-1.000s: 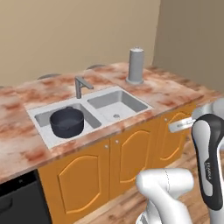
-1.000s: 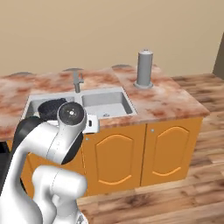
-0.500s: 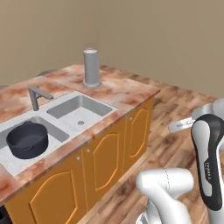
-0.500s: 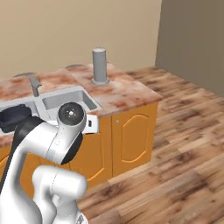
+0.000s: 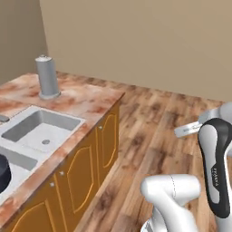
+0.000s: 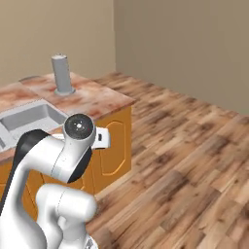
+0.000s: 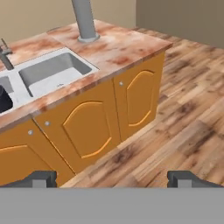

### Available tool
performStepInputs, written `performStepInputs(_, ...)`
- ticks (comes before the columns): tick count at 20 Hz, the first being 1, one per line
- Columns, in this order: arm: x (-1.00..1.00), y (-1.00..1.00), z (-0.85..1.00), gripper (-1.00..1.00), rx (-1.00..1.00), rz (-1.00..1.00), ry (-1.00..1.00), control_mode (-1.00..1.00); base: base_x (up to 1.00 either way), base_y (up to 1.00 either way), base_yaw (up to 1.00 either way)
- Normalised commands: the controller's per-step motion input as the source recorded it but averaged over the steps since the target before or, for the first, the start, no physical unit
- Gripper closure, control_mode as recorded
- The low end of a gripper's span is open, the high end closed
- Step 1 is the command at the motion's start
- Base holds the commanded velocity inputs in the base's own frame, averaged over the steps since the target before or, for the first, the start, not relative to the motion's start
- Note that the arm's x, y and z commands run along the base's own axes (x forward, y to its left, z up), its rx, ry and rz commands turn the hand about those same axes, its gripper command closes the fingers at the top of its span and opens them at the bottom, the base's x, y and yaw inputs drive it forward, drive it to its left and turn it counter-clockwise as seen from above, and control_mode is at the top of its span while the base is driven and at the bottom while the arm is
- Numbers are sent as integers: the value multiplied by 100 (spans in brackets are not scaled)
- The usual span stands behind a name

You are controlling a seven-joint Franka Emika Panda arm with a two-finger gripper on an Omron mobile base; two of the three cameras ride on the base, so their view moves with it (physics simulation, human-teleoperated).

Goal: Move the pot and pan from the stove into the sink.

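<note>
Gripper (image 7: pixel 112 179): spread wide, nothing between the two dark tips; hanging low over the wooden floor, in front of the cabinet doors below the sink, well apart from everything on the counter.
Fingertips (image 7: pixel 38 178): one at each lower corner of the hand view, far apart, touching nothing.
Sink (image 5: pixel 27 118): light grey double basin set into the mottled reddish counter; landmark for the rest.
Right-hand basin of the sink (image 7: pixel 52 72): bare, small drain visible at its floor.
Pot (image 5: pixel 2 172): dark, deep, round; sitting inside the other basin of the sink, cut off by the picture edge in the left base view; also a dark curved sliver at the left edge of the hand view (image 7: pixel 4 99).
Faucet (image 7: pixel 5 54): grey, angular, rising from the rear edge of the sink between the two basins; partly cut off.
Grey cylinder (image 5: pixel 47 77): upright on a round foot, on the counter just behind the far corner of the sink; same thing in the right base view (image 6: pixel 62 74).
Counter (image 5: pixel 90 102): ends a little past the sink, corner squared off, then open floor.
Cabinet doors (image 7: pixel 85 127): orange wood with arched panels and small round knobs, closed, directly beneath the sink.
Floor (image 6: pixel 185 155): brown planks, stretching from the cabinet under the sink to the beige walls.
Pan: cannot tell where.
Stove: cannot tell where.
</note>
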Motion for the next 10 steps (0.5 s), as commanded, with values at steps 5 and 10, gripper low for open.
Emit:
performStepInputs(5,0,0,0,-100,0,0,0,100,5,-18,-48)
performStepInputs(10,0,0,0,-100,0,0,0,100,5,-20,-48)
